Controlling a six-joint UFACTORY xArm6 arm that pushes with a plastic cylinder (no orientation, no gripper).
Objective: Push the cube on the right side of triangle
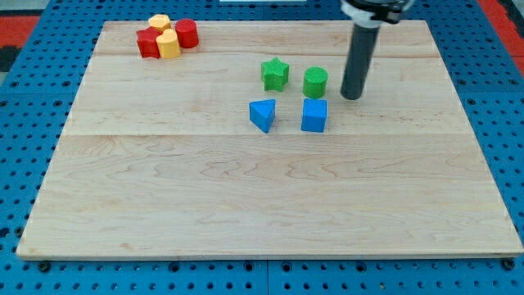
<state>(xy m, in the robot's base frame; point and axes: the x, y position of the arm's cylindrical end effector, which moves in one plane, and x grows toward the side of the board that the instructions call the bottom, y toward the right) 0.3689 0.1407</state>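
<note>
A blue cube (313, 115) sits on the wooden board right of a blue triangle (263, 114), with a gap between them. My tip (351, 96) rests on the board up and to the right of the cube, just right of a green cylinder (315, 82). The tip touches neither block.
A green star (275, 74) sits left of the green cylinder, above the triangle. At the view's top left is a cluster: a yellow block (159, 22), a red cylinder (187, 34), a red block (148, 43) and a second yellow block (168, 44). The wooden board (262, 197) lies on a blue pegboard.
</note>
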